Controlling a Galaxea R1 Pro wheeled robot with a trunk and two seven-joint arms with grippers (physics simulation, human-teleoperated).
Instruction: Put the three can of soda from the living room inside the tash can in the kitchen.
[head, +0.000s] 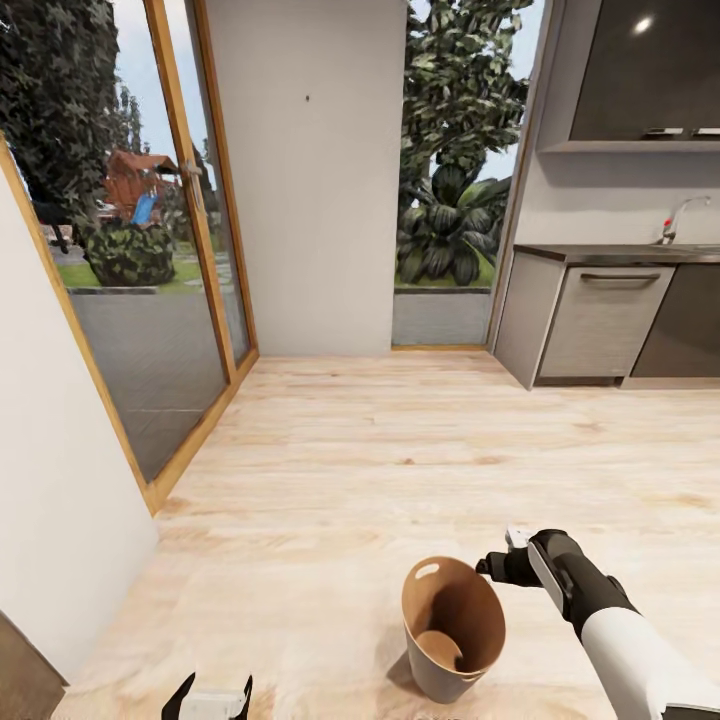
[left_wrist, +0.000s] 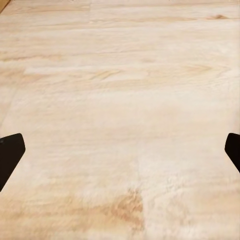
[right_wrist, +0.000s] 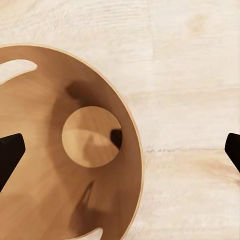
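I get a bright, even scene, daylight coming through the glass door (head: 150, 260) and the window (head: 455, 180). The floor (head: 400, 450) reads pale and washed, almost overexposed in my left wrist view, with soft grain and no sharp detail. Shadows are weak: a faint one hugs the base of the bin (head: 455, 625), and inside it I see soft dark smudges below the right fingers (right_wrist: 10, 155). A small glare spot sits on the dark cupboard (head: 645, 70). Door frames lean outward at the head view's edges, a wide-lens bend. Both wrist views are slightly blurred, fingertips cropped.
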